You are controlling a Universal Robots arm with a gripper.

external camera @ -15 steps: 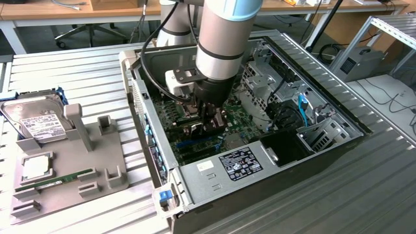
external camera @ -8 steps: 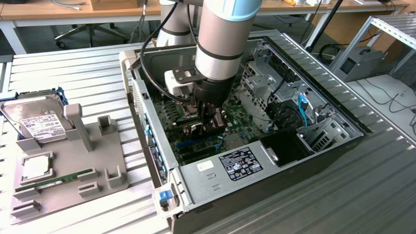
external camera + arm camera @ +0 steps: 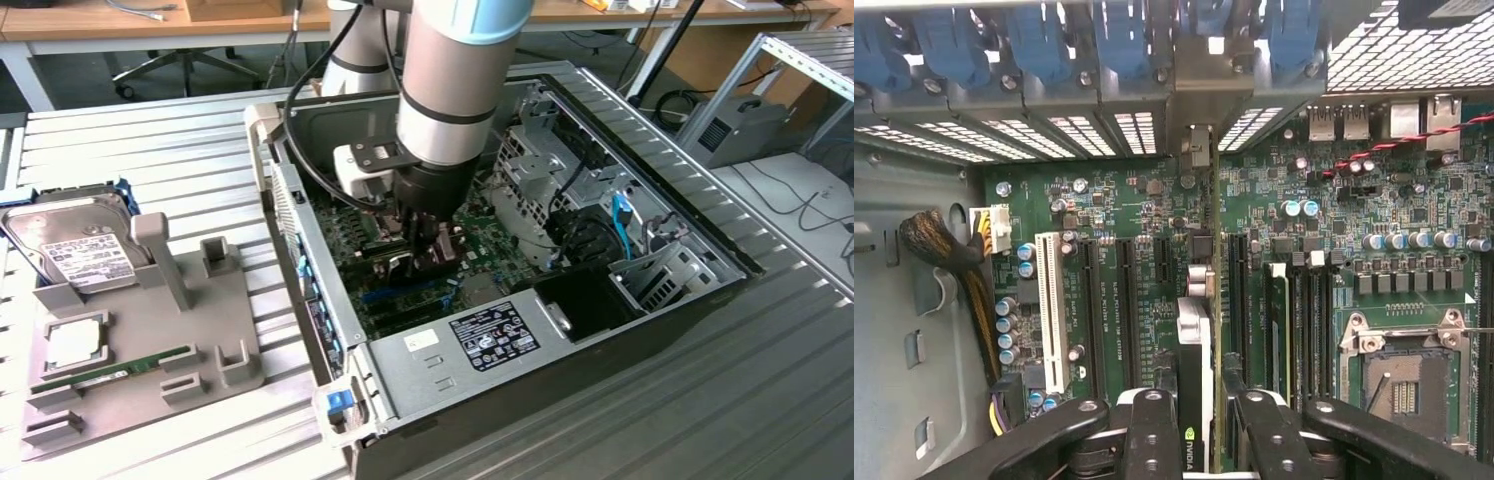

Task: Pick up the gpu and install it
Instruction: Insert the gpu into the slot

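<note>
The gripper (image 3: pixel 1196 425) pinches the gpu (image 3: pixel 1194 350) edge-on between its two black fingers (image 3: pixel 1152 440). The card stands upright just above the motherboard (image 3: pixel 1124 210), over a long dark slot, between the white slot (image 3: pixel 1050 310) and the RAM slots. Its metal bracket end (image 3: pixel 1197 148) points to the case's rear wall. In the exterior view the arm (image 3: pixel 447 90) reaches down into the open case (image 3: pixel 441 350). Beside the case, a grey tray (image 3: pixel 227 300) carries a hard drive (image 3: pixel 78 250) and a RAM stick (image 3: pixel 110 367).

I work over a ribbed grey metal table (image 3: pixel 160 150). Behind it stand wooden desks (image 3: pixel 120 20), with an office chair's base (image 3: pixel 174 70) beneath. At the exterior view's right, a metal rack (image 3: pixel 801 60), cables on the floor.
</note>
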